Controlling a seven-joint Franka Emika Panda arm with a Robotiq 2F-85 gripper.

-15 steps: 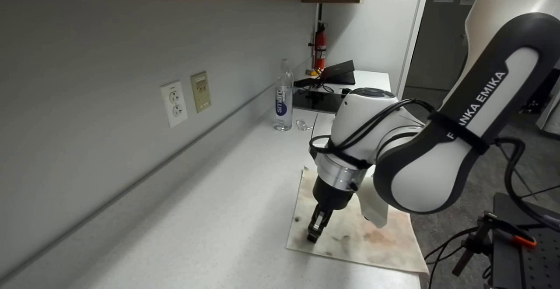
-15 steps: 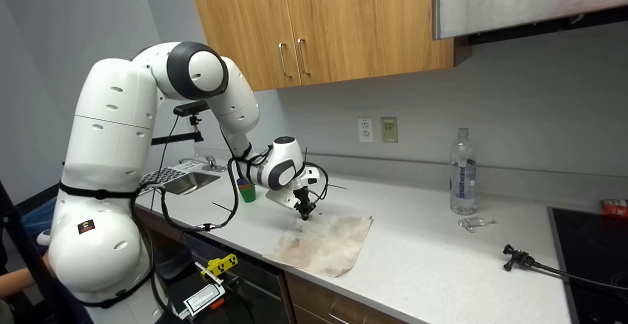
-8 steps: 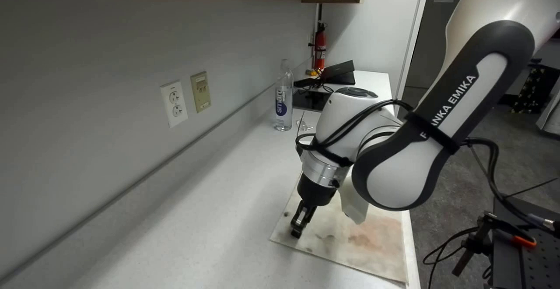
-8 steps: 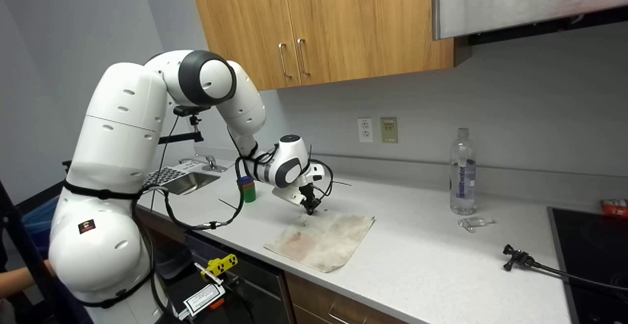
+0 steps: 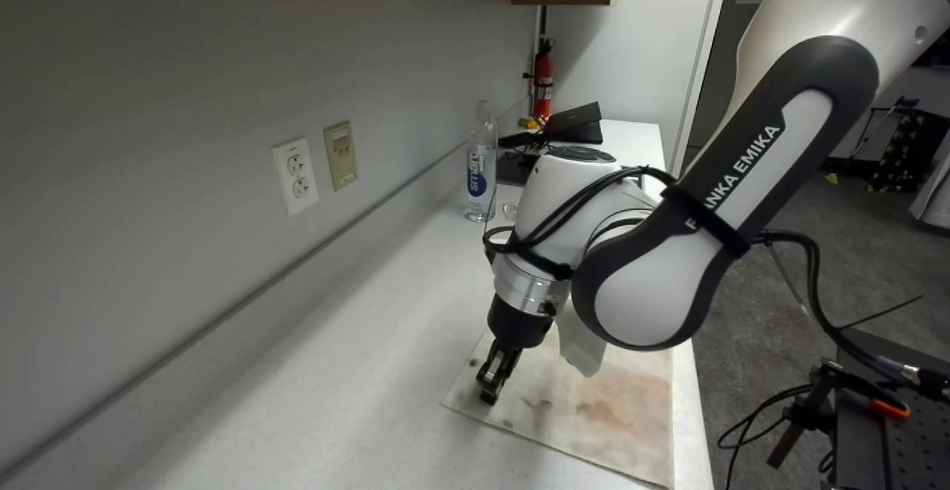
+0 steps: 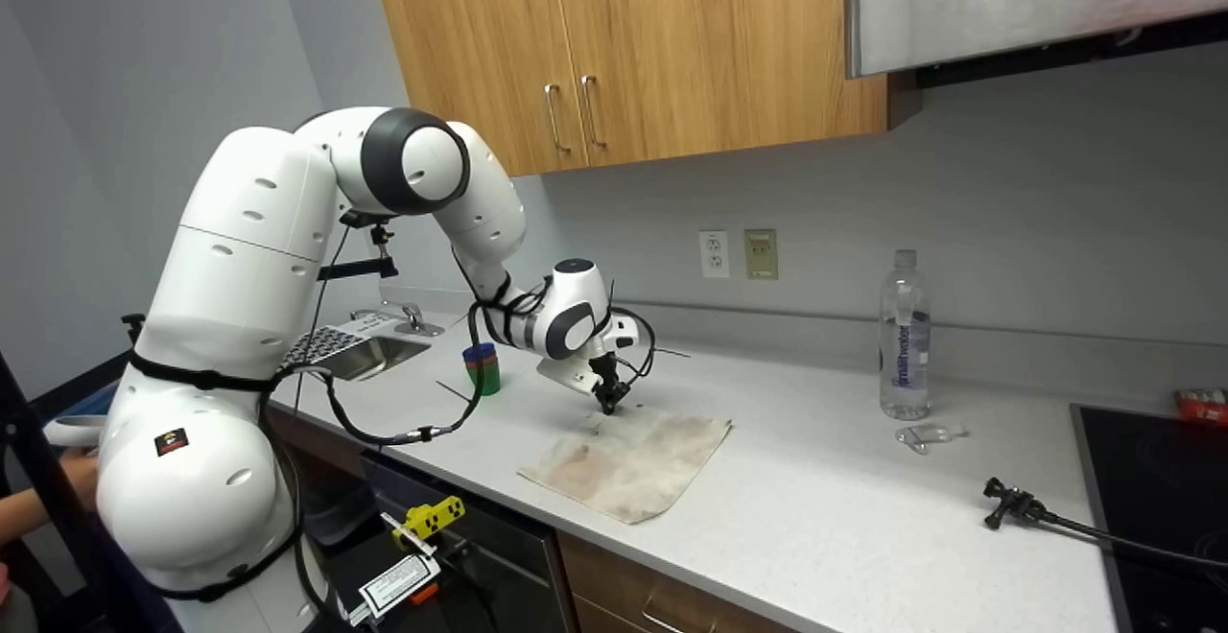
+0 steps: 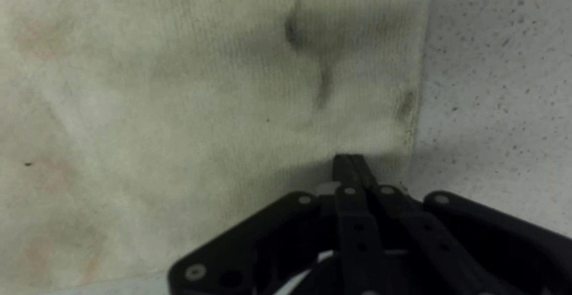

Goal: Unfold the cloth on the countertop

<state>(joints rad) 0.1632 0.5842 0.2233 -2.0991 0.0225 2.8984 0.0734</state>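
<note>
The beige cloth (image 5: pixel 564 408) with brownish-pink and dark stains lies spread nearly flat near the front edge of the white countertop (image 5: pixel 334 393). It also shows in an exterior view (image 6: pixel 638 465) and fills the left and middle of the wrist view (image 7: pixel 201 107). My gripper (image 5: pixel 488 399) points down with its fingertips at the cloth, near its wall-side corner. It shows at the cloth's back edge in an exterior view (image 6: pixel 609 410). In the wrist view the gripper (image 7: pixel 349 155) has its fingers together; no fabric shows between them. The arm hides part of the cloth.
A clear water bottle (image 6: pixel 905 345) stands near the wall, with a clear plastic piece (image 6: pixel 929 436) beside it. A black mount with a cable (image 6: pixel 1022 504) lies by the stovetop (image 6: pixel 1170 480). Stacked coloured cups (image 6: pixel 483 369) stand behind the arm, near the sink (image 6: pixel 374 357).
My gripper has moved toward the wall, and the cloth has slid along with it. The cloth's front edge hung over the counter edge and now lies farther in on the countertop.
</note>
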